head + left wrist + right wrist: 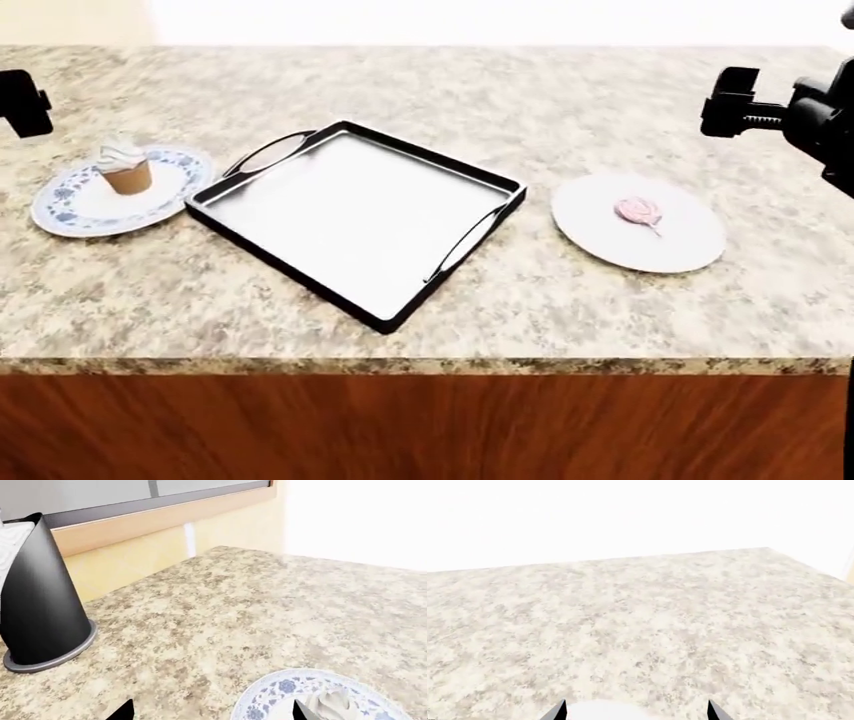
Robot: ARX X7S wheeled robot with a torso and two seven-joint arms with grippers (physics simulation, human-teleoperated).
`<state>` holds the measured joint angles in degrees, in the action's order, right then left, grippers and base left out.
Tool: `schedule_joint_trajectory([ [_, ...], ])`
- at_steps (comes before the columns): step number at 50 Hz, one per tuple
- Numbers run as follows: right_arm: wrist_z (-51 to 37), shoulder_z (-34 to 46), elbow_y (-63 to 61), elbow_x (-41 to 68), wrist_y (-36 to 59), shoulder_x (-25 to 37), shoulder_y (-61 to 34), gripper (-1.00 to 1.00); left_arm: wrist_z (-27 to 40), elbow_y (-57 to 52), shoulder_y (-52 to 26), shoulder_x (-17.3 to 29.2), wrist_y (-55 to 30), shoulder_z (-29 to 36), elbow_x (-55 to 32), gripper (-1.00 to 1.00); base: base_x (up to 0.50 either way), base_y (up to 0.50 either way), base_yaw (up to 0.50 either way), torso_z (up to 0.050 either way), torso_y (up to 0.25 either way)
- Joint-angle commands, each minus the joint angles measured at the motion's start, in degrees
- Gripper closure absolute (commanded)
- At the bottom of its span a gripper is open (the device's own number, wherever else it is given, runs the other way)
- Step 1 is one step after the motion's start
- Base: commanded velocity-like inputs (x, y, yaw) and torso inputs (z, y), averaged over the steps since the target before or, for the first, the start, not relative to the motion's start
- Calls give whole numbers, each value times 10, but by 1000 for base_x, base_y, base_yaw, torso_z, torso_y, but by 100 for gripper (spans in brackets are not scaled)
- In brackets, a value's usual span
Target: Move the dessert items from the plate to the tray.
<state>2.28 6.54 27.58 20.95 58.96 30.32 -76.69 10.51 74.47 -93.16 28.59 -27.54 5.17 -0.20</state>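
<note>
While both arms hang above the counter (561, 100), the tray (350, 215) sits nearest the front edge, nothing in it; cupcake (124, 167) stands on the blue-patterned plate (70, 207) just left of the tray; lollipop (639, 212) lies on the white plate (674, 250) to its right; left gripper (210, 711) spread, holding nothing, over the patterned plate; right gripper (635, 711) spread too, over the white plate's rim; black cone-shaped appliance (41, 600) stands further back.

We list: white-frosted cupcake in tan wrapper (124, 167), upright, left of tray; flat pink spiral lollipop (639, 211), lying right; black-rimmed rectangular tray (355, 218), between them.
</note>
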Motion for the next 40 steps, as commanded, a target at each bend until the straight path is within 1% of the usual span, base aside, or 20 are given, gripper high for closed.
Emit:
schedule_joint_trajectory([
  [1,0,-1,5,3,7,0,-5,-100,-9,5,-8,1,-3,-4,0,-100,500,0,0,0,0],
  [24,1,2,21,2,0,-1,-10,-100,-14,5,-11,1,-4,-7,2,-100,494,0,0,0,1],
  [28,1,4,22,0,-3,0,-7,-100,-14,5,-12,1,-4,-6,2,-100,0,62,0,0,0],
  [33,3,9,19,-1,-2,0,-5,-100,-14,5,-13,1,-4,-6,2,-100,0,500,0,0,0],
  [37,-1,5,16,1,3,0,-4,-100,-16,5,-13,0,-5,-6,2,-100,0,0,0,0,0],
  [38,1,5,16,3,5,1,-3,-100,-25,5,-12,-2,-7,-4,2,-100,0,0,0,0,0],
  [40,23,31,19,5,33,5,2,-100,-42,5,-11,-7,-6,2,4,-100,0,0,0,0,0],
])
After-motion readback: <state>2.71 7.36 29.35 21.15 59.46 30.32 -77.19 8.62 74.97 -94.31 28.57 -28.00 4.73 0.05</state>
